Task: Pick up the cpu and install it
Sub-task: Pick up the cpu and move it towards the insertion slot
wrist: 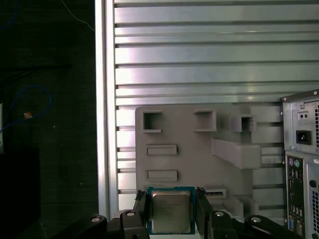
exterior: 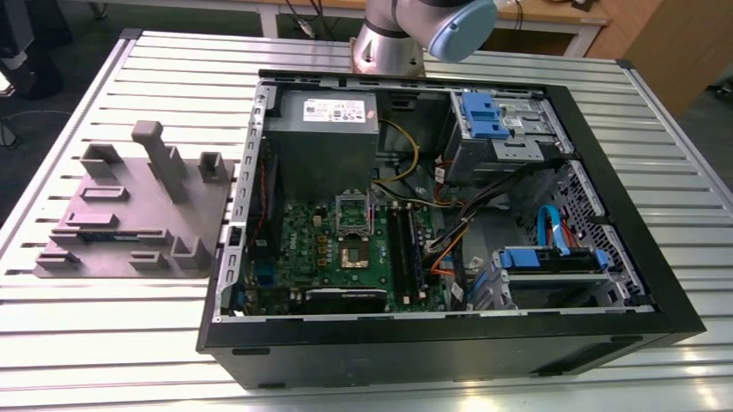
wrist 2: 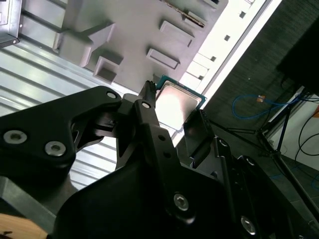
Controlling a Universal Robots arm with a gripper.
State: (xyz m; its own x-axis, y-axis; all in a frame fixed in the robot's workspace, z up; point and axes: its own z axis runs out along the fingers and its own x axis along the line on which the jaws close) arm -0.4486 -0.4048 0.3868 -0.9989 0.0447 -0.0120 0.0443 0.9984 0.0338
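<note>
The cpu point(wrist: 172, 209), a small square chip with a shiny metal top and a green rim, sits between my gripper's point(wrist: 172, 215) two black fingers point(wrist: 141, 209), high above the grey fixture plate point(wrist: 199, 154). In the second wrist view the cpu point(wrist 2: 178, 102) shows the same way, with the gripper point(wrist 2: 172, 108) shut on its opposite edges. In the exterior view the open computer case point(exterior: 641, 283) lies on the slatted table, and its motherboard point(exterior: 300, 232) has an open socket point(exterior: 353, 247) near the middle. The arm's base point(exterior: 396, 39) stands behind the case.
The grey fixture plate point(exterior: 132, 210), with raised blocks and slots, lies on the table at the exterior view's left of the case. Inside the case are a grey power supply point(exterior: 326, 120), blue drive bays point(exterior: 487, 116) and loose cables point(exterior: 458, 232). The table's edge point(wrist: 104, 124) borders dark floor.
</note>
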